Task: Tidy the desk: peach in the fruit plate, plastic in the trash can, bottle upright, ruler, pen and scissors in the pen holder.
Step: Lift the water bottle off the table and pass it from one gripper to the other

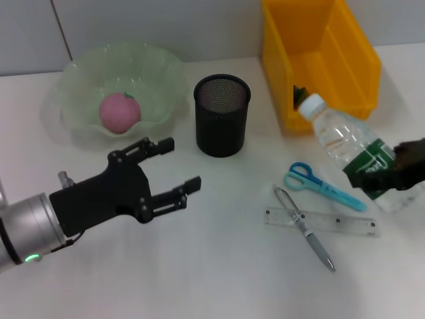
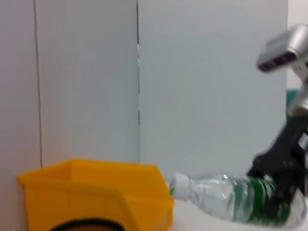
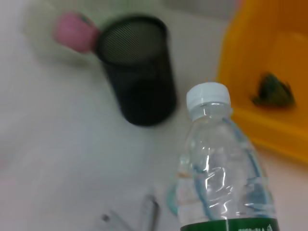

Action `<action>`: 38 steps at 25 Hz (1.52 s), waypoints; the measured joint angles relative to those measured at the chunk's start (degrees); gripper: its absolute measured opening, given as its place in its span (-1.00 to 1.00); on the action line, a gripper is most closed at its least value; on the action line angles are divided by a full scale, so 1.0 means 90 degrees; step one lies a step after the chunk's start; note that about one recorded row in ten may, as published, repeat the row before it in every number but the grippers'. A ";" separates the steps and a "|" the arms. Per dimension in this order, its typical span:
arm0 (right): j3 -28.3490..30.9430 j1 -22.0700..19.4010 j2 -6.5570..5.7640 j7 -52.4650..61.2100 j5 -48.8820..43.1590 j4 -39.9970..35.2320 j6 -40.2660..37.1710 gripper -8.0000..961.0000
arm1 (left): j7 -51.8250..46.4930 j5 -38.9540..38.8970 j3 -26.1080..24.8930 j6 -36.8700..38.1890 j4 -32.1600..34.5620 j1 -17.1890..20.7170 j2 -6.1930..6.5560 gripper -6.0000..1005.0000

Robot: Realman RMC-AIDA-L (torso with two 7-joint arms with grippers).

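My right gripper (image 1: 388,174) is shut on the green label of a clear water bottle (image 1: 342,143), holding it tilted with its white cap toward the yellow bin (image 1: 345,60). The bottle also shows in the left wrist view (image 2: 221,197) and the right wrist view (image 3: 221,163). Blue scissors (image 1: 322,185), a silver pen (image 1: 305,229) and a clear ruler (image 1: 345,222) lie on the table below the bottle. The pink peach (image 1: 119,111) sits in the green fruit plate (image 1: 159,73). Dark green plastic (image 3: 274,90) lies in the bin. The black mesh pen holder (image 1: 222,114) stands empty. My left gripper (image 1: 180,163) is open, in front of the plate.
The yellow bin stands at the back right, close behind the bottle's cap. The pen lies across the ruler. The pen holder stands between the plate and the bin. A grey wall runs behind the table.
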 joint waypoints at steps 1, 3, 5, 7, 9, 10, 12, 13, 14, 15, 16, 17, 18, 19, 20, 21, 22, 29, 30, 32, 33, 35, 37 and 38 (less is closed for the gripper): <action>-0.0001 -0.0117 0.0003 -0.0286 0.0273 0.0014 0.0081 0.61 | -0.0045 -0.0136 0.0000 0.0063 -0.0034 0.0009 0.0001 0.63; -0.0002 -0.0670 0.0012 -0.1766 0.1851 0.0365 0.0473 0.61 | -0.0159 -0.0468 0.0000 0.0177 -0.0166 0.0011 -0.0003 0.63; 0.0010 -0.0826 0.0013 -0.2271 0.2392 0.0568 0.0567 0.61 | -0.0290 -0.0803 -0.0001 0.0323 -0.0339 -0.0011 -0.0006 0.63; 0.0096 -0.1000 -0.0011 -0.3300 0.3402 0.1148 0.0627 0.61 | -0.0439 -0.1050 0.0000 0.0463 -0.0477 -0.0046 -0.0009 0.63; 0.0203 -0.1049 -0.0035 -0.4101 0.4110 0.1737 0.0603 0.61 | -0.0623 -0.1204 0.0000 0.0578 -0.0550 -0.0084 -0.0009 0.63; 0.0250 -0.1045 -0.0041 -0.4522 0.4417 0.2033 0.0553 0.61 | -0.0736 -0.1244 0.0000 0.0616 -0.0563 -0.0104 -0.0008 0.63; 0.0317 -0.1006 -0.0043 -0.5275 0.4791 0.2582 0.0459 0.61 | -0.0947 -0.1285 0.0000 0.0657 -0.0567 -0.0148 -0.0010 0.63; 0.0336 -0.0931 -0.0044 -0.5974 0.5093 0.3103 0.0349 0.61 | -0.1042 -0.1294 0.0003 0.0668 -0.0568 -0.0178 -0.0012 0.63; 0.0336 -0.0931 -0.0044 -0.5974 0.5093 0.3103 0.0349 0.61 | -0.1157 -0.1297 0.0009 0.0670 -0.0569 -0.0224 -0.0016 0.63; 0.0338 -0.0872 -0.0045 -0.6238 0.5192 0.3340 0.0288 0.61 | -0.1209 -0.1300 0.0012 0.0674 -0.0570 -0.0247 -0.0017 0.63; 0.0334 -0.0802 -0.0045 -0.6462 0.5245 0.3571 0.0231 0.61 | -0.1264 -0.1300 0.0015 0.0682 -0.0573 -0.0272 -0.0017 0.63; 0.0328 -0.0724 -0.0045 -0.6631 0.5268 0.3771 0.0187 0.61 | -0.1302 -0.1301 0.0015 0.0700 -0.0575 -0.0290 -0.0017 0.63; 0.0327 -0.0639 -0.0043 -0.6837 0.5294 0.3997 0.0128 0.61 | -0.1322 -0.1302 0.0014 0.0712 -0.0578 -0.0299 -0.0017 0.63; 0.0326 -0.0546 -0.0039 -0.7082 0.5332 0.4241 0.0054 0.61 | -0.1370 -0.1302 0.0016 0.0765 -0.0583 -0.0322 -0.0017 0.63; 0.0319 -0.0455 -0.0034 -0.7356 0.5408 0.4473 -0.0013 0.61 | -0.1421 -0.1303 0.0017 0.0818 -0.0591 -0.0341 -0.0016 0.63; 0.0308 -0.0375 -0.0030 -0.7601 0.5486 0.4718 -0.0080 0.61 | -0.1484 -0.1305 0.0018 0.0880 -0.0605 -0.0369 -0.0016 0.63; 0.0295 -0.0293 -0.0029 -0.7794 0.5579 0.4923 -0.0124 0.61 | -0.1484 -0.1305 0.0018 0.0880 -0.0605 -0.0369 -0.0016 0.63; 0.0318 0.0278 -0.0028 -0.8870 0.5915 0.6179 -0.0385 0.61 | -0.1847 -0.1330 0.0001 0.1026 -0.0699 -0.0459 -0.0021 0.62; 0.0318 0.0366 -0.0027 -0.8966 0.5917 0.6331 -0.0388 0.61 | -0.1857 -0.1347 0.0008 0.1047 -0.0712 -0.0464 -0.0027 0.62; 0.0324 0.0548 -0.0028 -0.9153 0.5921 0.6636 -0.0391 0.61 | -0.1875 -0.1395 0.0038 0.1078 -0.0722 -0.0468 -0.0032 0.62; 0.0332 0.0610 -0.0028 -0.9212 0.5922 0.6730 -0.0391 0.61 | -0.1883 -0.1419 0.0054 0.1091 -0.0725 -0.0470 -0.0034 0.62; 0.0329 0.0768 -0.0022 -0.9339 0.5926 0.6941 -0.0392 0.61 | -0.1887 -0.1438 0.0071 0.1101 -0.0749 -0.0485 -0.0040 0.62; 0.0302 0.0917 -0.0016 -0.9398 0.5927 0.7121 -0.0376 0.61 | -0.1887 -0.1452 0.0074 0.1106 -0.0800 -0.0510 -0.0041 0.62; 0.0295 0.0987 -0.0015 -0.9406 0.5928 0.7219 -0.0360 0.61 | -0.1883 -0.1461 0.0074 0.1113 -0.0832 -0.0524 -0.0042 0.62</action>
